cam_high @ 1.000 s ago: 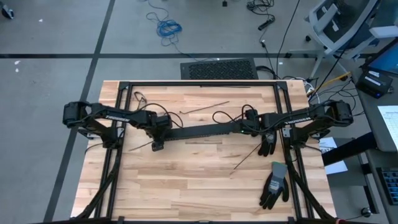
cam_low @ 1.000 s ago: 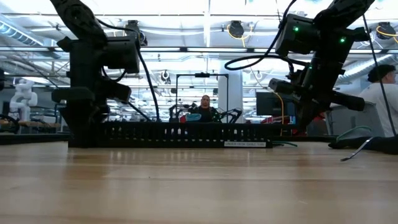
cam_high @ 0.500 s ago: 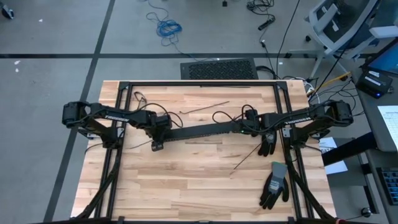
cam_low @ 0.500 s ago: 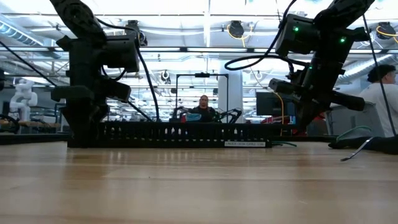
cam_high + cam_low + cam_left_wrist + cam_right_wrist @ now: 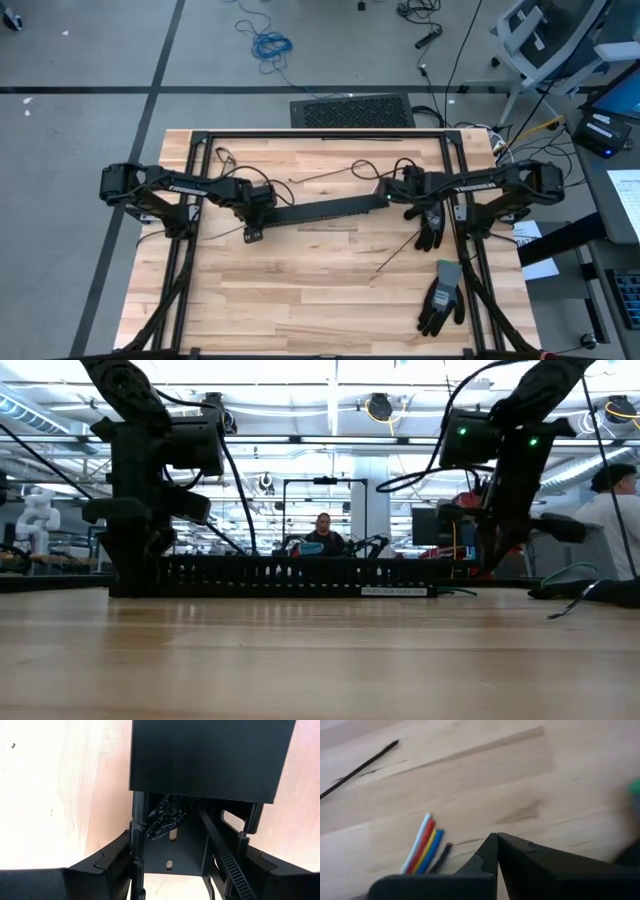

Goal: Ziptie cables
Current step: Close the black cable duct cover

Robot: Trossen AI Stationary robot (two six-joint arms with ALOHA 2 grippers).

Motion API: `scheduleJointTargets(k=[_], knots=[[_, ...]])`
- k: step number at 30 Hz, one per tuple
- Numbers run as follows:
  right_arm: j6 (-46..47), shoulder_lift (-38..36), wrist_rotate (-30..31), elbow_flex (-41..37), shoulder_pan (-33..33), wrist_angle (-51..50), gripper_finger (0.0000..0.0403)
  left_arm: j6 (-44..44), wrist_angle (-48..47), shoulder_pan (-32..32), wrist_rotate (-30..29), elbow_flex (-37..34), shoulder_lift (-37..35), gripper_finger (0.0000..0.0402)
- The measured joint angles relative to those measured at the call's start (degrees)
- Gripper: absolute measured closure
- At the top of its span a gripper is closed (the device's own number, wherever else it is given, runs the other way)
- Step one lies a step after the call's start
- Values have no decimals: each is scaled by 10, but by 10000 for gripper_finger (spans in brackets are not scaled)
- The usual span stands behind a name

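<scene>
A long black slotted duct (image 5: 320,211) lies across the middle of the table. My left gripper (image 5: 254,224) (image 5: 189,847) stands over its left end, shut on it. Inside that end lie a black tangled clump (image 5: 165,815) and a toothed black zip-tie strip (image 5: 222,857). The cables show only in the right wrist view, as coloured ends (image 5: 422,845), white, red, yellow and blue, lying on the wood beside my right gripper (image 5: 497,839) (image 5: 393,195). That gripper is shut with nothing between its tips, near the duct's right end. My left gripper grips the duct's left end across its width, one finger (image 5: 115,860) against the outside of one side wall (image 5: 137,840) and the other finger against the opposite wall (image 5: 244,845). The fingers come from above, pointing down. The duct stays flat on the table.
Loose black zip-tie strips lie on the wood (image 5: 335,173) (image 5: 395,256) (image 5: 360,767). A black glove (image 5: 430,231) and a grey-and-black glove (image 5: 442,298) lie near the right front. A black frame (image 5: 320,133) runs round the tabletop. A person sits far behind the table (image 5: 323,532).
My right gripper has swung toward the table's far edge and a little to the right, near the duct's right end, and its wrist has rolled. It has stayed shut. The duct has not moved.
</scene>
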Motion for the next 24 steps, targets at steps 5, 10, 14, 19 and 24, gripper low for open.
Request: scheduleJointTargets(k=[5, 10, 14, 19, 24], knots=[[3, 30, -43, 0, -7, 72, 403, 21, 0, 0, -7, 0, 0, 153], [30, 46, -66, 0, -6, 101, 403, 24, -2, 0, -14, 0, 0, 153], [46, 46, -69, 0, -4, 142, 403, 24, -2, 0, -17, 0, 0, 153], [43, 45, -79, 0, -3, 207, 403, 24, 0, 0, -19, 0, 0, 153], [47, 44, -81, 0, -2, 137, 403, 25, 4, 0, -20, 0, -1, 153]])
